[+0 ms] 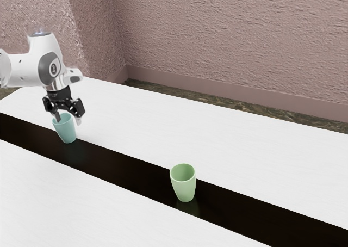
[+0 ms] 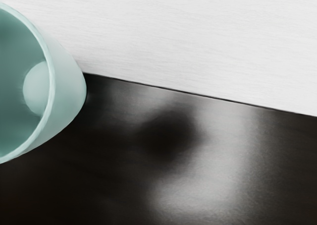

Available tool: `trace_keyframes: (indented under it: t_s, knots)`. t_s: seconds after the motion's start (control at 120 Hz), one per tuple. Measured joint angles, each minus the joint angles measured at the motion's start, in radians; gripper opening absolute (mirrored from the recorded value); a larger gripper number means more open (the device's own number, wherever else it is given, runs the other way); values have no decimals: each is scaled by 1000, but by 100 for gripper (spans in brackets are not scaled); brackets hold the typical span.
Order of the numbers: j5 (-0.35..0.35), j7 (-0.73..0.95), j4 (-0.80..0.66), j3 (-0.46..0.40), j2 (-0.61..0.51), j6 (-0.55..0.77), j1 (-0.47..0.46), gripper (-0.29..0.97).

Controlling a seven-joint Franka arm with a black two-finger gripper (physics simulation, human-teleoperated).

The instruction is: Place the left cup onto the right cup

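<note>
I am watching the gripper [image 1: 68, 120] hanging low over the left cup [image 1: 66, 131], a pale teal one. Its black fingers are standing spread wide. One is dipping at the cup's rim and the other is sitting just outside the wall, so they are gripping nothing. The cup is resting on the glossy black stripe [image 1: 125, 171] that is running diagonally across the white table [image 1: 228, 133].

In the wrist view the teal cup [image 2: 49, 86] is showing its open mouth and pale bottom, close to the edge where the black stripe [image 2: 208, 175] is meeting the white tabletop [image 2: 188, 36].

The right cup [image 1: 182, 183], light green, is standing upright farther along the same stripe, well apart from the teal one.

Behind the table, a rough pinkish-brown wall [image 1: 228, 35] is meeting a plain baseboard [image 1: 234, 89] and a dark mottled floor [image 1: 244, 104].
</note>
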Motion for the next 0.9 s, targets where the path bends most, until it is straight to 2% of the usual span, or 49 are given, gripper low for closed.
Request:
trace_keyframes:
  t_s: [0.175, 0.383, 0.9]
  knots:
    - [-1, 9, 10, -2, 27, 17, 21, 65]
    - [1, 19, 103, -12, 68, 24, 28, 64]
    - [-23, 37, 216, -16, 200, 17, 86, 64]
